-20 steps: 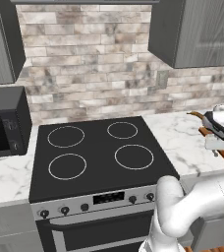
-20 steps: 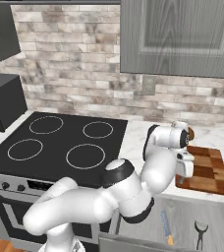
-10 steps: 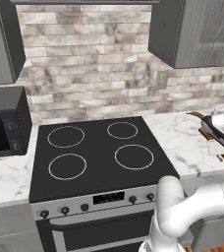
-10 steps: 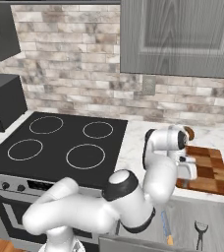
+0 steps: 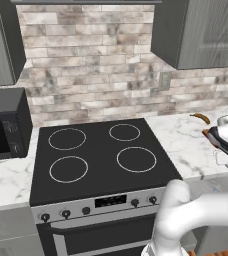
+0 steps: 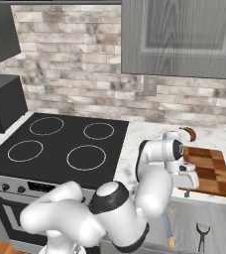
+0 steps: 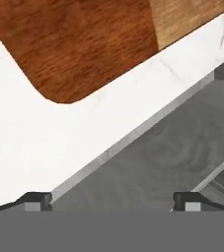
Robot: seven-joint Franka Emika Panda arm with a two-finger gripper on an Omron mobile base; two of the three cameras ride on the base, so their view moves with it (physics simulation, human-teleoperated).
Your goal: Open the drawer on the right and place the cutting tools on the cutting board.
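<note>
1. Hand view: the gripper [image 7: 112, 199] is held spread and empty over the counter's [image 7: 60, 138] front edge, by the cutting board's [image 7: 79, 44] corner.
2. The drawer [image 6: 204, 221] below is pulled open; what are probably two cutting tools lie inside, waiting.

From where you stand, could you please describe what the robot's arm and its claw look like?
The arm is glossy white, built of rounded, bulbous segments with dark bands at the joints, one around the big elbow near the bottom of the right base view. The claw ends in two small dark, squared fingertips. No cables or markings show.
</note>
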